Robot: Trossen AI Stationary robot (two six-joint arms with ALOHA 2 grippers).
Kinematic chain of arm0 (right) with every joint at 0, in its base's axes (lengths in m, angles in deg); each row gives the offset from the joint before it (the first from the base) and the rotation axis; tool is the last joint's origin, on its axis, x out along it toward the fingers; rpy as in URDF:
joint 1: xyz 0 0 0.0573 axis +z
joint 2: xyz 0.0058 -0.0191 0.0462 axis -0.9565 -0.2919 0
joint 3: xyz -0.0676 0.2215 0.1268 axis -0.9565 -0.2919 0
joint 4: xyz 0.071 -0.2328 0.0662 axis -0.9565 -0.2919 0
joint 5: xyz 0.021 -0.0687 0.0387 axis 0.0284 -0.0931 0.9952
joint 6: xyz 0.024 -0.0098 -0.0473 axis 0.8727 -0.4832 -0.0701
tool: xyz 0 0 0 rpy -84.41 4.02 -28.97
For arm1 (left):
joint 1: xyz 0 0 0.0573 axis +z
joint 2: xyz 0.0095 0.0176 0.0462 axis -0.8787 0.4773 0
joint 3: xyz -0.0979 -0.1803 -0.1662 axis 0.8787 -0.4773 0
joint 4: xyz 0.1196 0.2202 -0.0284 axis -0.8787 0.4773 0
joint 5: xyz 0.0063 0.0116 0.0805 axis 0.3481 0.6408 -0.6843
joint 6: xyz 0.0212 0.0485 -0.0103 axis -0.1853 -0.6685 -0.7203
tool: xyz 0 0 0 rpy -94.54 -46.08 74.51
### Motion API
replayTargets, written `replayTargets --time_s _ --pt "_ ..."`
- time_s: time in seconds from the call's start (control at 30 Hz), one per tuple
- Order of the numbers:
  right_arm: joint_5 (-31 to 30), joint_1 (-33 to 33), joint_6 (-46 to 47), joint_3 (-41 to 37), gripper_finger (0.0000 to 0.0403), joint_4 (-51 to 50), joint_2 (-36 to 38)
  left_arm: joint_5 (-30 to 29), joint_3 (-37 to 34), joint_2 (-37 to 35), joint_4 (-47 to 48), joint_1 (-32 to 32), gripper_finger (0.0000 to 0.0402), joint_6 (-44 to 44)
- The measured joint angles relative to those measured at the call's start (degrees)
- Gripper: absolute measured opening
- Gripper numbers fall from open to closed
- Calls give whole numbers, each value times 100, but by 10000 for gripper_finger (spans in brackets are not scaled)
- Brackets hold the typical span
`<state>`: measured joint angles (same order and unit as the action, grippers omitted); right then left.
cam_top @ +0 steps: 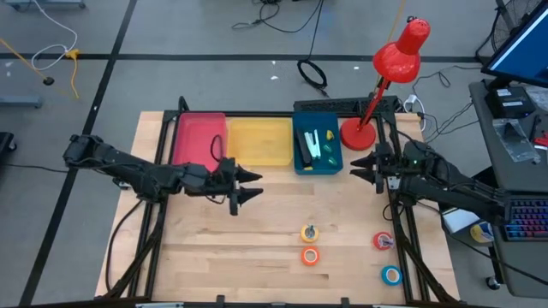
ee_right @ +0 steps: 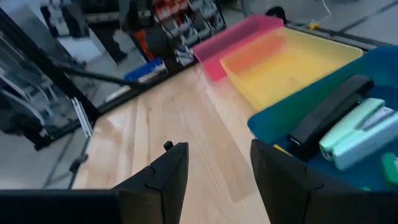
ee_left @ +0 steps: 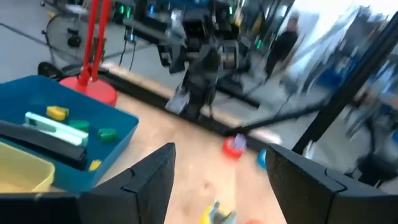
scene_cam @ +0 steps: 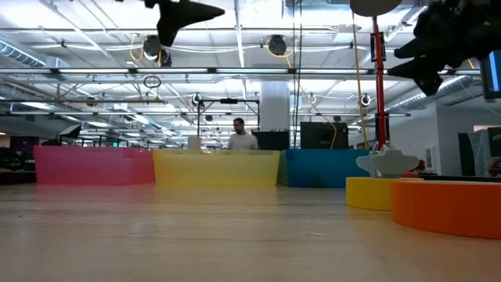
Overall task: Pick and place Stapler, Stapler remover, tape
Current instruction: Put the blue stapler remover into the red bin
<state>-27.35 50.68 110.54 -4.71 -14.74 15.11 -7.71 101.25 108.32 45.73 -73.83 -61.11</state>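
My left gripper (cam_top: 250,186) hangs open above the table's middle, clear of everything. My right gripper (cam_top: 360,165) is open too and hovers by the blue tray's (cam_top: 301,162) right side. That tray holds a black stapler (ee_right: 329,117), a mint stapler (ee_right: 357,134) and small green and yellow pieces (ee_left: 107,132). Four tape rolls lie flat on the wood: yellow (cam_top: 309,233), orange (cam_top: 310,255), red (cam_top: 382,242) and blue (cam_top: 391,275). A small pale grey object (scene_cam: 387,163) sits on top of the yellow roll (scene_cam: 369,193).
Pink tray (cam_top: 199,139) and yellow tray (cam_top: 259,141) stand beside the blue one along the far edge. A red desk lamp (cam_top: 360,133) stands at the far right corner, its head raised above the table. Bare wood spreads between the trays and the rolls.
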Motion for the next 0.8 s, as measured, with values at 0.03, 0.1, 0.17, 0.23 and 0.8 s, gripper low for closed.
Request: replayTargets --time_s 0.03,0.1,0.17,0.23,0.8 --pt "9 0 72 -176 165 220 87 -23 191 74 302 -18 248 -81" --pt "15 0 205 -524 165 621 262 -114 601 252 812 -30 248 -164" --pt "13 -2 306 -821 165 980 429 -180 983 454 1296 -28 248 -182" --pt "16 -2 367 -1024 165 1208 599 -188 1324 695 1665 -28 248 -183" --pt "12 -2 350 -1609 166 1388 1120 784 4123 3772 3163 -180 248 -1576"
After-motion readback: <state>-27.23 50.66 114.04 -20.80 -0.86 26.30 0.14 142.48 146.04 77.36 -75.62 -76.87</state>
